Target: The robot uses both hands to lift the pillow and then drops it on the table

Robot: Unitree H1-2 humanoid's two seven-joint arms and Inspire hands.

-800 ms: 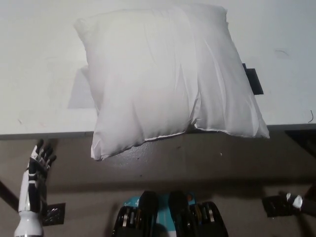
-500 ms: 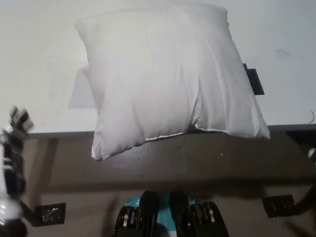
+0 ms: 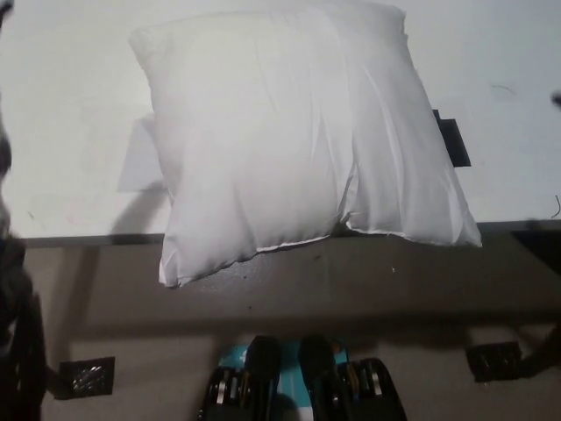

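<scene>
since the earlier frame, left hand [image 3: 7, 167] swept up from the lower left, below the table edge, to a blurred smear along the far left border; right hand gone from the lower right corner, with only a dark speck at the far right edge that cannot be read as a hand. pillow [image 3: 294, 132] unmoved: flat on the white table [image 3: 61, 96], near corners overhanging the front edge, a black patch [image 3: 454, 142] peeking out at its right side and a pale grey patch [image 3: 138, 165] at its left.

judged to be the reach before the lift, nothing gripped yet. next calls for bringing both hands in from either side to the pillow's flanks and pressing inward evenly before raising.

left arm raised along the frame edge, well apart from the pillow; fingers too blurred to tell whether spread or curled.
</scene>
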